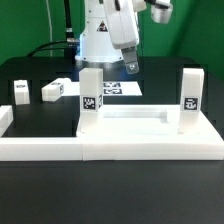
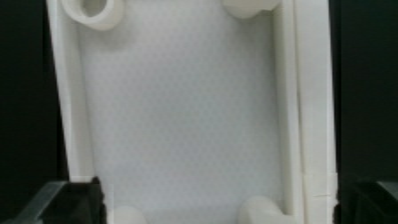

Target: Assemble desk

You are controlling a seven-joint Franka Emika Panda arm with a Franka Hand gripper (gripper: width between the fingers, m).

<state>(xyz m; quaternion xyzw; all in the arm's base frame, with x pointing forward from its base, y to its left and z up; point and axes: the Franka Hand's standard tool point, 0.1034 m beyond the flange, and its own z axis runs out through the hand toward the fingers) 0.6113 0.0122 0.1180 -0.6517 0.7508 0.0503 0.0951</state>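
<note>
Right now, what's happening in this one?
The arm is midway through building the white desk. The desk top lies on the table with two upright legs standing at its ends. Two loose legs lie toward the exterior view's left. The pincer hangs above the top, apparently empty.

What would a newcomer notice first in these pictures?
The white desk top lies in the foreground, with two upright legs standing at its far corners. Two loose legs lie toward the exterior view's left, and the hand hangs above.
</note>
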